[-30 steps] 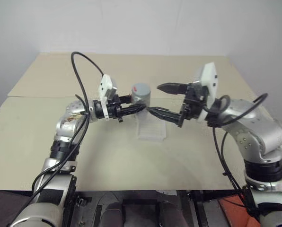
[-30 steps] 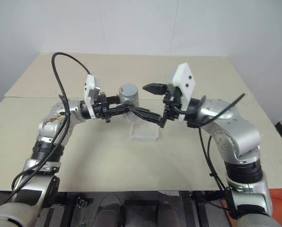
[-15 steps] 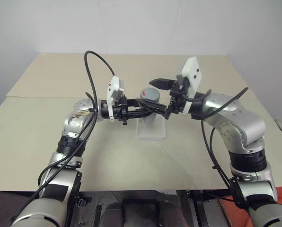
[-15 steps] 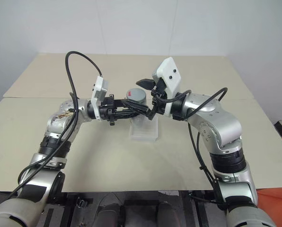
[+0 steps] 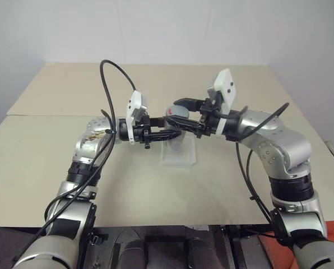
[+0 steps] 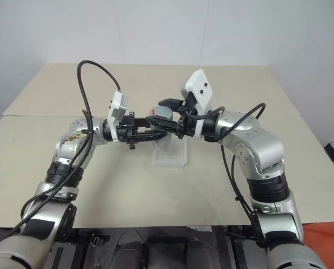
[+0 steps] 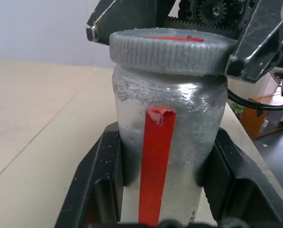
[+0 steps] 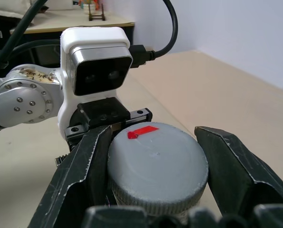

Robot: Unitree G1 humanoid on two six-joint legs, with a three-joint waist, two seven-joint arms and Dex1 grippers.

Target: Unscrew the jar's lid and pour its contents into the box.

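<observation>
The jar [image 7: 165,142] stands upright above the bench [image 5: 55,168], held over the box [image 5: 178,152], its body pinched from the side by the left tool [image 5: 175,130]. The right tool [image 8: 153,171], reaching in level from the opposite side, is pressed onto the lid [image 8: 156,164]. The jar's long axis runs vertical, so unscrewing likely means turning the lid about it.

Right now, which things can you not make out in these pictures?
- Jar contents: cloudy wall, lid still on.
- Jar's base: left wrist view, cut off by the lower edge, between the left gripper fingers.
- Box: head views, partly behind both grippers; too small to tell if anything lies inside.
- Right gripper on lid: contact at the far-side finger unclear.
</observation>
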